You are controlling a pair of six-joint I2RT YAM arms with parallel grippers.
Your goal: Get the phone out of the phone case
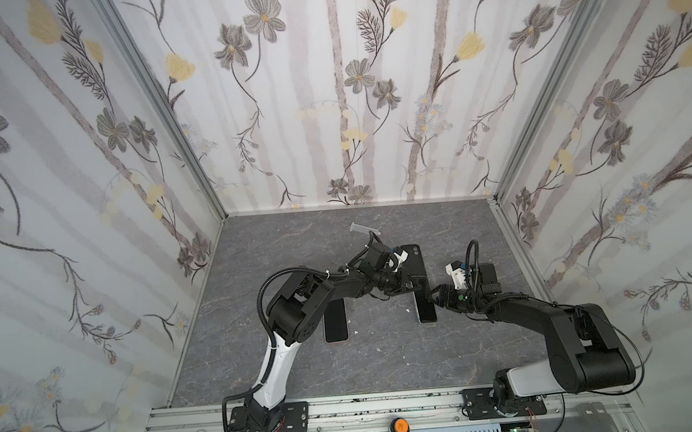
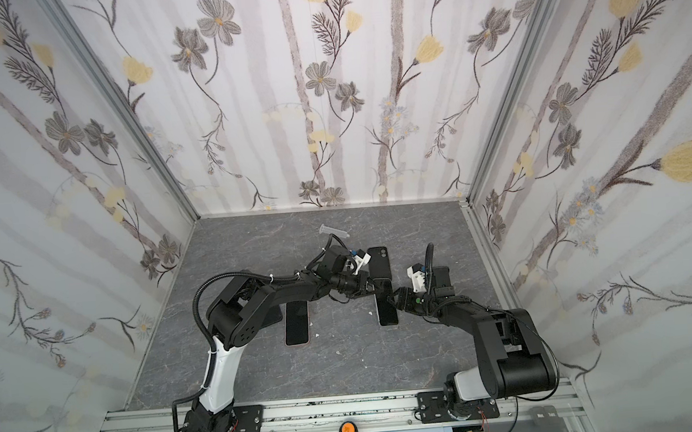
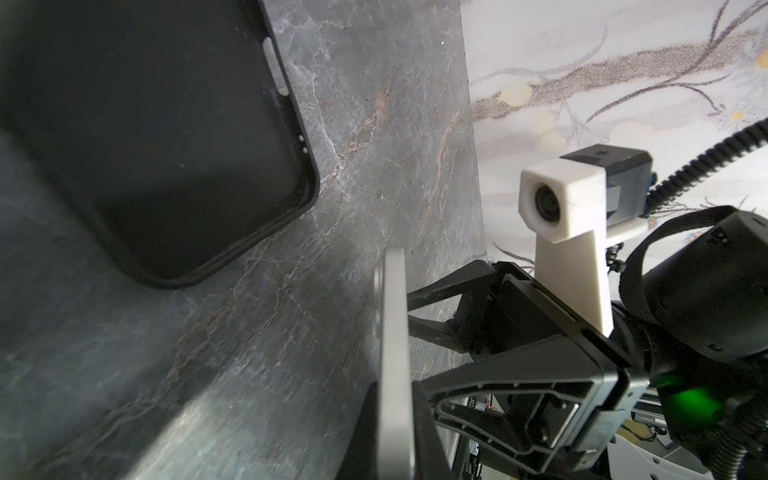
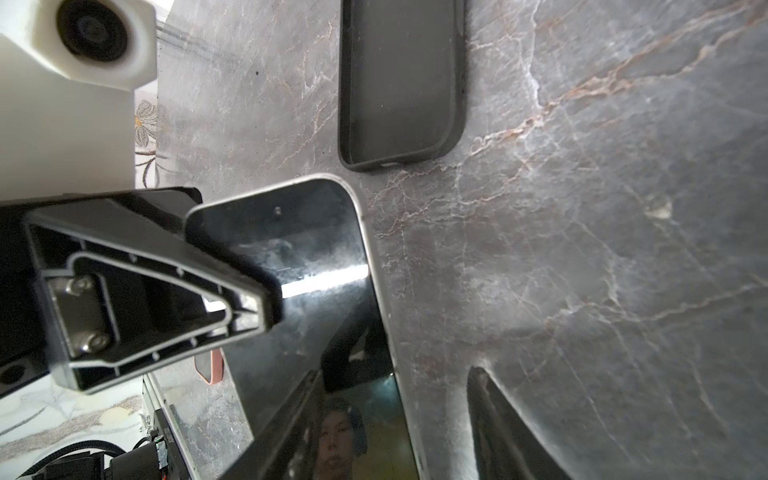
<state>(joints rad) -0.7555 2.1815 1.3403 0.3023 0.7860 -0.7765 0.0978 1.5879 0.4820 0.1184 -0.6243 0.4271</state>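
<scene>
Nearest on the tabletop [image 1: 305,374], L of centre: a second phone w/ pinkish rim [image 1: 335,324]. Next back, the phone [image 1: 427,309] is already out of its case, long axis near-to-far. L end effector [image 1: 415,282] is fully closed, pinching the phone's far end across its thickness. R end effector [image 1: 432,296] sits just R of its mid-length, jaws partway apart, one finger clear in R wrist view, so prob. no hold. Farther, the empty black phone case [image 4: 401,83] lies flat, apart from the phone's far end. No brand/text legible.
</scene>
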